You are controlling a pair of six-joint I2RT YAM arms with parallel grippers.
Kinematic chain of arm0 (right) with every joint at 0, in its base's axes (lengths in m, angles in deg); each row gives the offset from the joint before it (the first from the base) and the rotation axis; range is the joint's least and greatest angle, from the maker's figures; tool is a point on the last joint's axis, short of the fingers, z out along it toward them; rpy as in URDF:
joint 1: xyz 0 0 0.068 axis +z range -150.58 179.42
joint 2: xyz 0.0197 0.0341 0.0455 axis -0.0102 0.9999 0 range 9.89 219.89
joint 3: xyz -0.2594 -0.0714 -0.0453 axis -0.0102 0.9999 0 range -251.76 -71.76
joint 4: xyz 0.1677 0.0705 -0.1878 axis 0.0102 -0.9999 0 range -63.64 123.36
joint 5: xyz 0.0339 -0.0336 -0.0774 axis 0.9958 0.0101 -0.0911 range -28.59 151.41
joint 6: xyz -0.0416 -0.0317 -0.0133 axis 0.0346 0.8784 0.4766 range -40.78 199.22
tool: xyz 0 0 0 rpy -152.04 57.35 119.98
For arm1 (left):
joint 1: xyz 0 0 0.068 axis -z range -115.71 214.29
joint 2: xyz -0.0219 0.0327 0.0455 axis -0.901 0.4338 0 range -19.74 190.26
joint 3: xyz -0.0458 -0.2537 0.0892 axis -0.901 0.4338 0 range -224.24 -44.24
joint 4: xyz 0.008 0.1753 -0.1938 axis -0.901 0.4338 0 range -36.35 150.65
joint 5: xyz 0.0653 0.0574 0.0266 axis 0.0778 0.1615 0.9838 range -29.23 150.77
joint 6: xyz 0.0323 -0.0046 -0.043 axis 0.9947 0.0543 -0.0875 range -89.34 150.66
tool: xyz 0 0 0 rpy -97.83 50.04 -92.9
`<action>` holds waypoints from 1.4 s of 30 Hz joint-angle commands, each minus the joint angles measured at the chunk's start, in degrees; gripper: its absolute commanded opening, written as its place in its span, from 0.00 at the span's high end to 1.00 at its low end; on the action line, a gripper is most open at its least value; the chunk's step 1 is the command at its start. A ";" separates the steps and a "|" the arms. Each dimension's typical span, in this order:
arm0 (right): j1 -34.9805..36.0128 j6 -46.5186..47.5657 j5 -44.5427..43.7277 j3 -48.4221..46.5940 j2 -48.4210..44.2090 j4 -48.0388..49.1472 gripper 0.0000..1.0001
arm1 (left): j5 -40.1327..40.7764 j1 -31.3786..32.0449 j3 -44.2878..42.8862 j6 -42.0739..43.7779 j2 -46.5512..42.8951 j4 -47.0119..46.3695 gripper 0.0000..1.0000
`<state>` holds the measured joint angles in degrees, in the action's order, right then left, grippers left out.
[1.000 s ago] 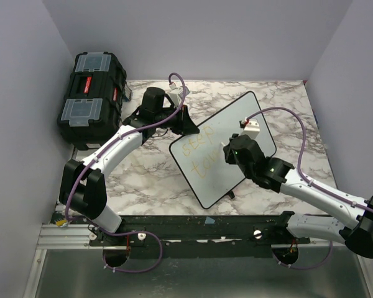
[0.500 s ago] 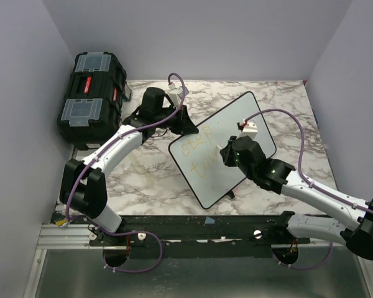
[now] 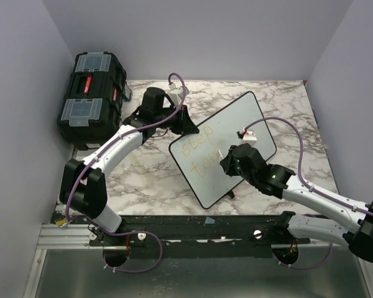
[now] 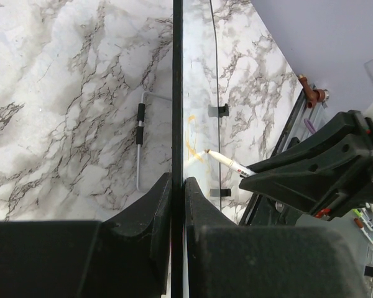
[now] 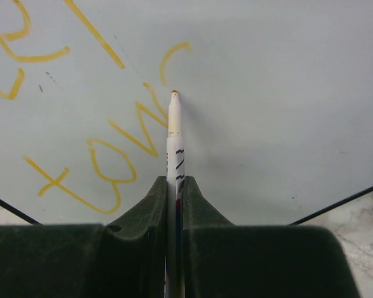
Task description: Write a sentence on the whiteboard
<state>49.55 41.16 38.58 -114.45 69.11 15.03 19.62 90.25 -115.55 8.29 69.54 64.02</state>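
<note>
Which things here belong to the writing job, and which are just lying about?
In the job: whiteboard, yellow writing, marker, left hand clamping the board's edge, right hand holding the marker.
Lying about: black toolbox.

Jaws of the right gripper [image 5: 174, 181] pinch a white marker [image 5: 173, 127], its orange tip just beside a curved stroke of yellow-orange lettering [image 5: 105, 167] on the whiteboard [image 5: 273, 93]; marble table [image 5: 360, 223] shows lower right.
</note>
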 commanded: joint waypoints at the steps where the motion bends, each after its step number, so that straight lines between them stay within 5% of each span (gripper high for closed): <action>1: -0.08 -1.85 1.72 1.74 0.61 -5.47 0.99 | -2.43 0.50 -0.41 0.84 -2.58 -5.97 1.00; 27: -0.12 -2.35 2.34 -4.61 -3.50 -10.20 0.99 | -1.40 0.50 -0.77 2.99 0.62 -4.31 1.00; 37: -0.12 -2.45 1.32 -4.42 -4.09 -9.63 0.99 | -1.01 0.48 -0.98 3.12 1.95 -3.97 0.96; 42: -0.12 -2.66 1.18 -4.02 -4.03 -9.19 0.99 | -1.22 0.50 0.77 2.91 1.20 -6.15 0.83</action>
<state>49.55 38.69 40.28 -117.65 65.44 6.03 18.77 90.25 -115.55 8.57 70.98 62.25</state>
